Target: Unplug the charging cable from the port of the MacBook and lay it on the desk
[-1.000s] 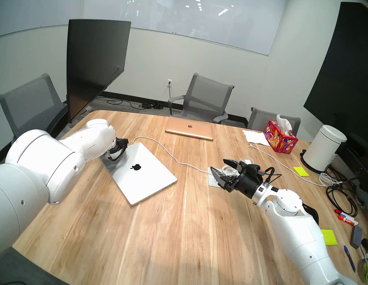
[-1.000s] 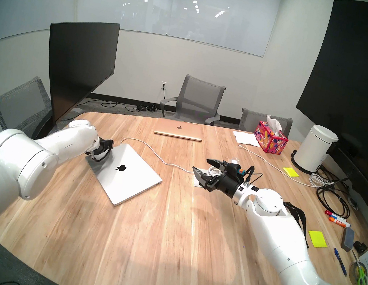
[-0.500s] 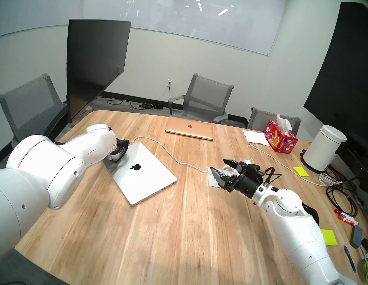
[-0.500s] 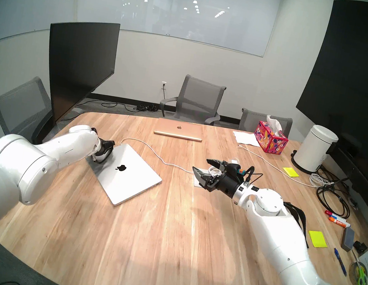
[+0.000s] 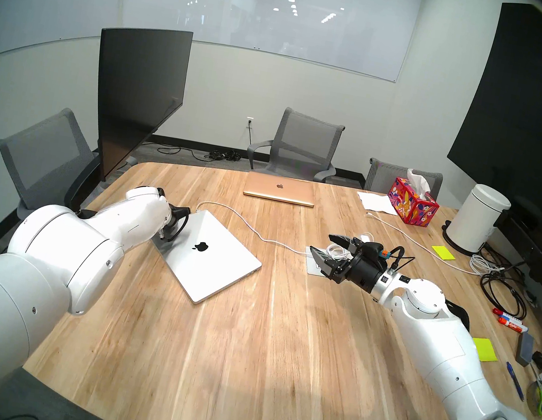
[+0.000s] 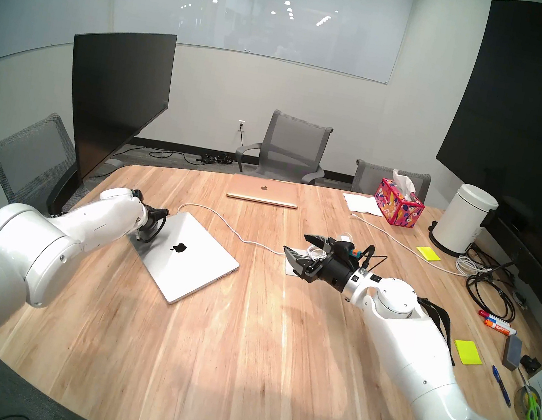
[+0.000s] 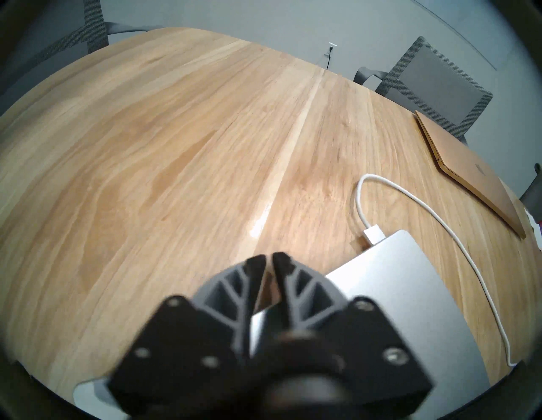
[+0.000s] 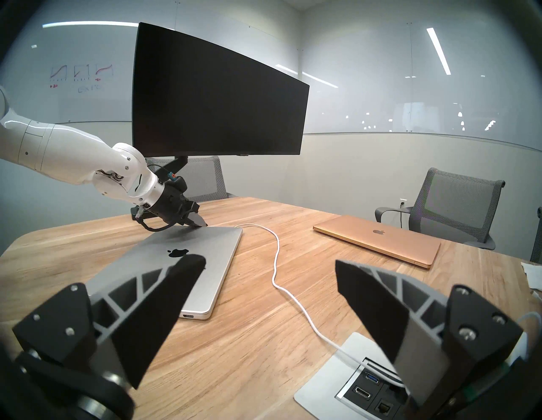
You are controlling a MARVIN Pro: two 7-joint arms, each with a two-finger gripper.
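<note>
At the MacBook [image 5: 216, 266] rear corner, with the left gripper [image 7: 269, 259] pinched nearly closed on nothing: liable to miss the charging cable [image 7: 374, 234] plugged in just beside, or nudge the laptop.

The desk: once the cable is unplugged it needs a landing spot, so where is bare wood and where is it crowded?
Bare: the desk's wide near half, in front of the MacBook, and the strip between the MacBook and the gold laptop. Crowded: the right edge, with black cables, markers and sticky notes.
</note>
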